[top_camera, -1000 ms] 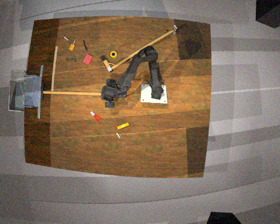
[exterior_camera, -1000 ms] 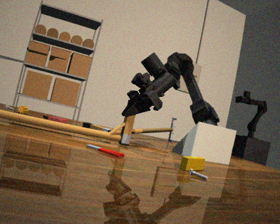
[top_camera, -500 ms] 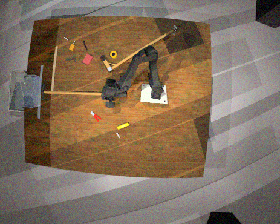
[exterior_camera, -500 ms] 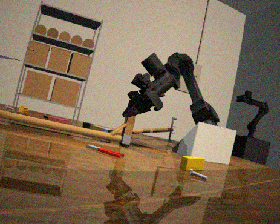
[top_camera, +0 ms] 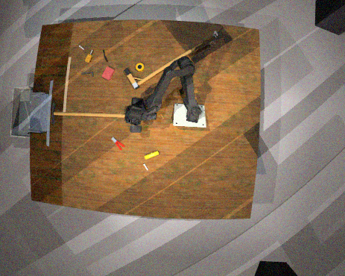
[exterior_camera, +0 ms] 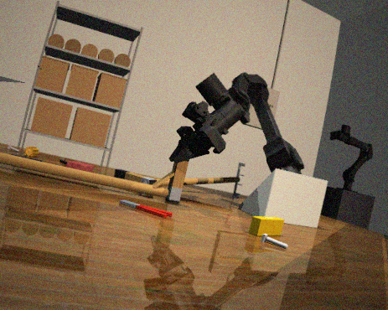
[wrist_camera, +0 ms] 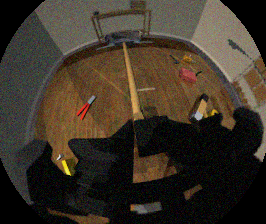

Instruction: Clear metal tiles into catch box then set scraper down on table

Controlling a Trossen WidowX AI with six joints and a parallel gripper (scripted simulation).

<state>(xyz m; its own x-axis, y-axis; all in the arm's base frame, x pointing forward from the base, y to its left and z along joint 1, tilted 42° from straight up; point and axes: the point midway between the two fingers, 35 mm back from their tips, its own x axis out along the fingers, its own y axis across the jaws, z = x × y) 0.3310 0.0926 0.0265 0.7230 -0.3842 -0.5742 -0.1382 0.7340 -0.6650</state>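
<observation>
The long scraper's wooden pole [top_camera: 89, 115] [exterior_camera: 79, 176] [wrist_camera: 131, 82] runs along the table, with its wide blade [top_camera: 49, 130] at the steel bench plate [top_camera: 40, 124]. Its upright wooden grip post [exterior_camera: 179, 175] stands at the near end, its grey foot at table level. My gripper [exterior_camera: 180, 161] is at the top of this post, with its fingers slightly apart around it and the post still between them; the fingers are dark and hard to see. The clear catch box [top_camera: 21, 131] is beyond the plate at the table's left edge. No separate tiles can be made out on the plate or in the box.
A second pole tool [top_camera: 163, 68] with a block head [top_camera: 131, 79] lies beside the arm. Pliers [top_camera: 115, 142] [exterior_camera: 154, 211] [wrist_camera: 86, 107], a yellow block [top_camera: 151, 155] [exterior_camera: 266, 226], a red block [top_camera: 108, 73] [wrist_camera: 188, 75], a tape roll [top_camera: 139, 67] and a thin strip [top_camera: 67, 85] lie around.
</observation>
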